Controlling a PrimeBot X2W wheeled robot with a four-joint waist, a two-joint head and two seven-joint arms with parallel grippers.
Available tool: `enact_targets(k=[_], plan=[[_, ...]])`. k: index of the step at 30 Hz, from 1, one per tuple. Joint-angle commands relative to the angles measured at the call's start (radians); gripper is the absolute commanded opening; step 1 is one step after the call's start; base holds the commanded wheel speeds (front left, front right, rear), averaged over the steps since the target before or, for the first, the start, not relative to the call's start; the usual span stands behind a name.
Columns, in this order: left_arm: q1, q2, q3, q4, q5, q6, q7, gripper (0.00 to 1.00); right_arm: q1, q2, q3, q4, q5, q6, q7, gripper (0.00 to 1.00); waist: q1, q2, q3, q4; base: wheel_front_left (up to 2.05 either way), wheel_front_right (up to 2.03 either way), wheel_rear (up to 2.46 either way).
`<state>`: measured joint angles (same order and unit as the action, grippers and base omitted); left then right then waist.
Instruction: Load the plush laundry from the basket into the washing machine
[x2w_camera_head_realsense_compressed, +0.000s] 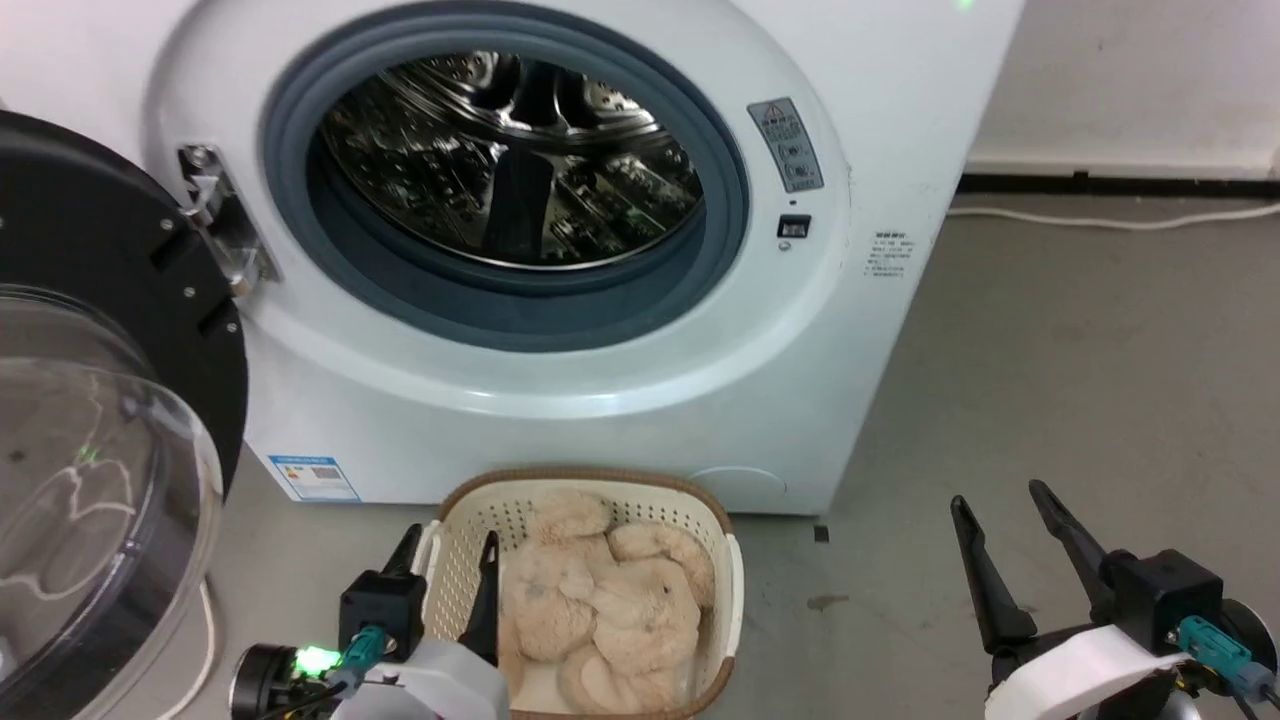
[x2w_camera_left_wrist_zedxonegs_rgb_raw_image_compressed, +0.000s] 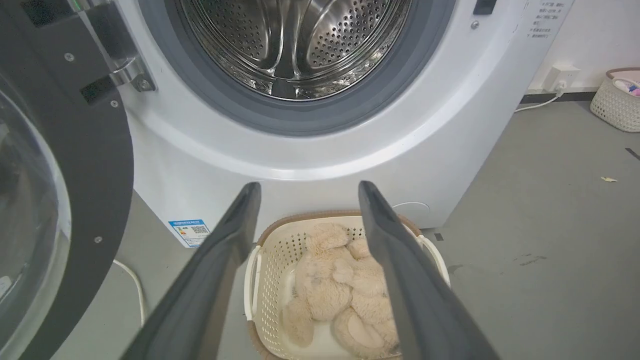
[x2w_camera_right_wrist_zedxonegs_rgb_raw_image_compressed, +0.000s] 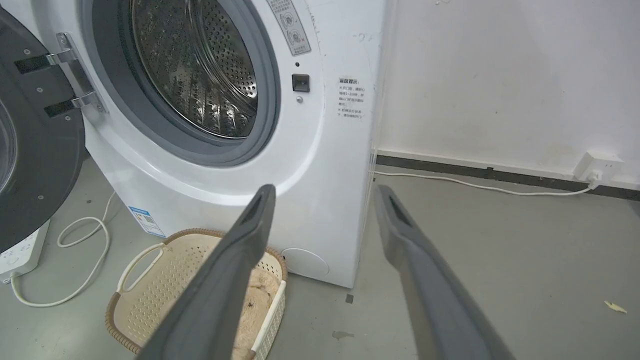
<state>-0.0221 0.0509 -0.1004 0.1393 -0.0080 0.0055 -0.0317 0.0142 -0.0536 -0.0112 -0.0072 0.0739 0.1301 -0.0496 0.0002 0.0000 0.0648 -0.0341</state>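
Left jaws and right jaws wide apart, empty; shaggy cream-beige plush laundry inside perforated basket.

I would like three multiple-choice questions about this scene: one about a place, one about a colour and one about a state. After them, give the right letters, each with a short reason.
1. Where does the plush laundry lie?
A. On the bare floor
B. In the basket
C. On top of the machine

2. What colour is the rubber ring around the opening of the washing machine?
A. Grey
B. Red
C. Yellow

3. In what state is the door?
A. Shut
B. Open, swung to the left
C. Taken off its hinge

Answers:
1. B, since the cream plush fills the basket in front of the machine.
2. A, since the ring looks grey against the white front.
3. B, since the door stands aside on its hinge and the opening is uncovered.
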Motion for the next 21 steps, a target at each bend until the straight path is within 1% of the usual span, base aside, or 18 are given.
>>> enact_targets(k=[1, 14, 18, 21], plan=[[-0.024, 0.001, -0.013, 0.021, -0.007, -0.005, -0.002, 1.00, -0.003, 0.001, 0.001, -0.002, 0.014, 0.000, -0.011, 1.00, -0.0001, 0.0000, 0.019, -0.010, 0.00, 0.00, 0.00], [-0.118, 0.001, -0.068, 0.163, -0.016, -0.021, 0.011, 1.00, -0.042, 0.001, -0.003, 0.004, 0.066, 0.000, -0.036, 1.00, -0.0001, 0.0000, 0.117, -0.050, 0.00, 0.00, 0.00], [-0.158, 0.012, -0.087, 0.236, -0.024, -0.031, 0.016, 1.00, -0.059, 0.001, -0.003, 0.008, 0.090, 0.000, -0.047, 1.00, -0.0001, 0.0000, 0.153, -0.067, 0.00, 0.00, 0.00], [-0.173, 0.016, -0.094, 0.265, -0.027, -0.033, 0.016, 1.00, -0.065, 0.001, -0.004, 0.008, 0.099, 0.000, -0.051, 1.00, -0.0001, 0.0000, 0.167, -0.074, 0.00, 0.00, 0.00]])
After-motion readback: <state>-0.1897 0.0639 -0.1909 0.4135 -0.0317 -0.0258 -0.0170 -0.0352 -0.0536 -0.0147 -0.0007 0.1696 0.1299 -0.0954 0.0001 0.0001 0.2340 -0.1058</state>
